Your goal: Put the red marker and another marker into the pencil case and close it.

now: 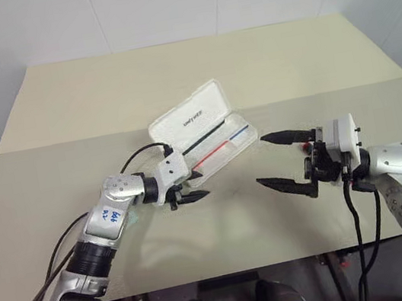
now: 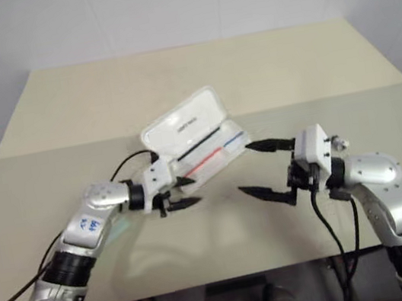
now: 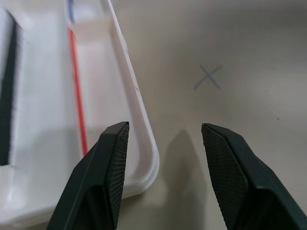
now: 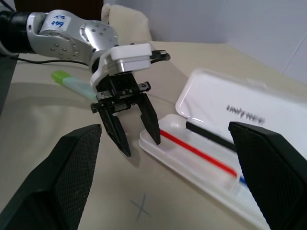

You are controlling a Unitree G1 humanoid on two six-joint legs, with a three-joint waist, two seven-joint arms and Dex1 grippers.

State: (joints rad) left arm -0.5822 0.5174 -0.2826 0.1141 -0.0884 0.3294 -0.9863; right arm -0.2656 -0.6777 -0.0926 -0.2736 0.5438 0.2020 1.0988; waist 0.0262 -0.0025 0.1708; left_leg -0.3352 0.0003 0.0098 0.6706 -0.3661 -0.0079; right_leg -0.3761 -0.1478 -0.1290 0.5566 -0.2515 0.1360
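My left gripper (image 1: 195, 185) has its fingers parted with nothing between them. It points down at the near short end of the pencil case (image 1: 210, 137). In my left wrist view one black finger (image 3: 103, 179) sits over the case's corner rim and the other over bare table beside it; I can't tell whether the finger touches the rim. A pencilled X mark (image 3: 207, 77) shows on the table just off that corner of the case.

My right gripper (image 1: 284, 160) is spread wide and empty, fingers level and pointing toward the case from its other side. It is near the case but apart from it, hanging above the table.

The pencil case lies open near the middle of the table (image 1: 173, 78), lid tilted up behind the tray, dark lettering on the lid. Inside the tray I see a red stripe (image 4: 199, 154), a blue bit at the end farther from my left gripper, and a long black piece along the hinge side.

The pale green marker (image 4: 72, 82) lies flat on the table behind my left arm, well apart from the case, green end away from it.

The red marker is on the table behind my right gripper's fingers, mostly hidden; the black piece along the hinge is not it.
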